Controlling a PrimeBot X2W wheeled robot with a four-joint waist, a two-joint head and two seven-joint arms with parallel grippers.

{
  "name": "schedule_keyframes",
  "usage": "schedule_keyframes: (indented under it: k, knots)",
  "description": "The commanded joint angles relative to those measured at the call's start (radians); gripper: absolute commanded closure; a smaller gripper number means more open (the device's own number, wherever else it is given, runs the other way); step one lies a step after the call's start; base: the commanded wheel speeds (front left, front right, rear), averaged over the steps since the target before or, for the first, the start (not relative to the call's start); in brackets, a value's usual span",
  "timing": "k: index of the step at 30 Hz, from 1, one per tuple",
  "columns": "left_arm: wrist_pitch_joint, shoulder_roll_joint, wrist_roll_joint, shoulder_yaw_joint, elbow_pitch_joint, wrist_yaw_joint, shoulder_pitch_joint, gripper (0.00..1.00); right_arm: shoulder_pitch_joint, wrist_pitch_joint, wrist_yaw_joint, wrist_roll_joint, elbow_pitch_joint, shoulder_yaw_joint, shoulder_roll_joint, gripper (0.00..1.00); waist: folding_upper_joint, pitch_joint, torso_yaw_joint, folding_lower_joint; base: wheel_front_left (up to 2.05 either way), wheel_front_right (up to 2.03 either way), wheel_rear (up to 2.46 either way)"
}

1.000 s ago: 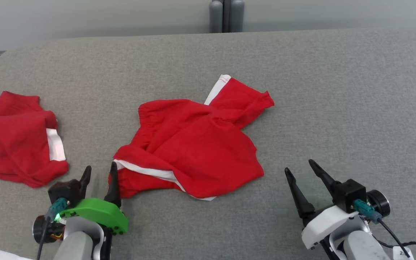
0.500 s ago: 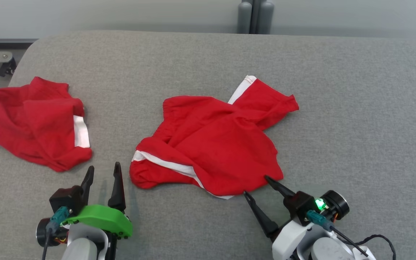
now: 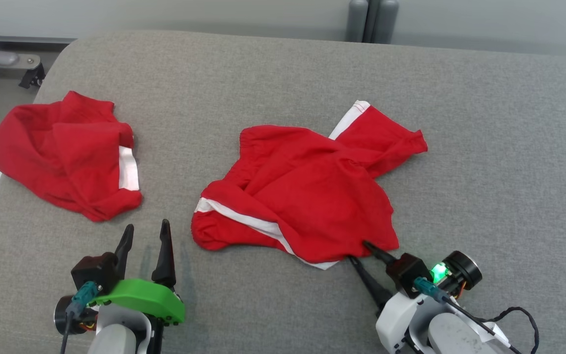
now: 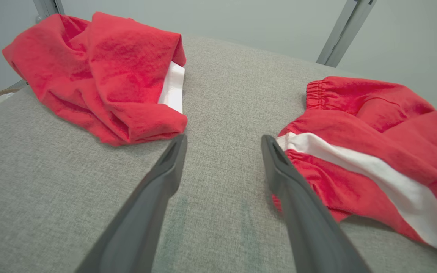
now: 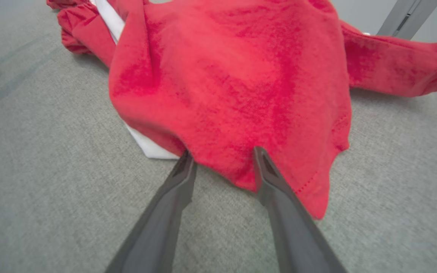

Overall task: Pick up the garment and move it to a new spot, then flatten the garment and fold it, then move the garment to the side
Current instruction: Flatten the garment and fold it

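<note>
Limp, light-looking crumpled red fabric shorts [image 3: 307, 196] are straddled at the near hem by the unclenched right claw [image 3: 358, 250].

Black tapered fingers [image 3: 166, 255], green cover [image 3: 140, 297]

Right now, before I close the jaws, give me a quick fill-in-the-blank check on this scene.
The right gripper has its jaws ____ at the near hem of the middle garment.
The left gripper points at bare grey surface ____ the two garments.
The other garment lies on the robot's ____ side.
Each garment is red with a ____ stripe.
Missing: open; between; left; white.
</note>
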Motion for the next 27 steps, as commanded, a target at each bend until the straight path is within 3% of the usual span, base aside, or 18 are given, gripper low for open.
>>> schedule_keyframes:
  k: [1,12,27]
  knots:
    - [0.000,0.001,-0.010,-0.003,-0.006,-0.005,0.018,0.00,-0.007,0.000,-0.002,-0.001,0.004,-0.006,-0.005,1.00,0.0000,-0.002,-0.002,0.0000,0.00,0.00,0.00]
    - [0.000,0.001,-0.017,-0.037,-0.023,-0.005,0.039,0.00,0.026,0.000,-0.002,0.031,-0.126,-0.086,-0.013,1.00,0.0000,-0.036,-0.045,0.0000,0.00,0.00,0.00]
    - [0.000,0.001,-0.039,-0.098,-0.066,-0.005,0.060,0.00,0.048,0.025,-0.002,0.086,-0.306,-0.170,-0.155,1.00,0.0000,-0.031,-0.101,0.0000,0.00,0.00,0.00]
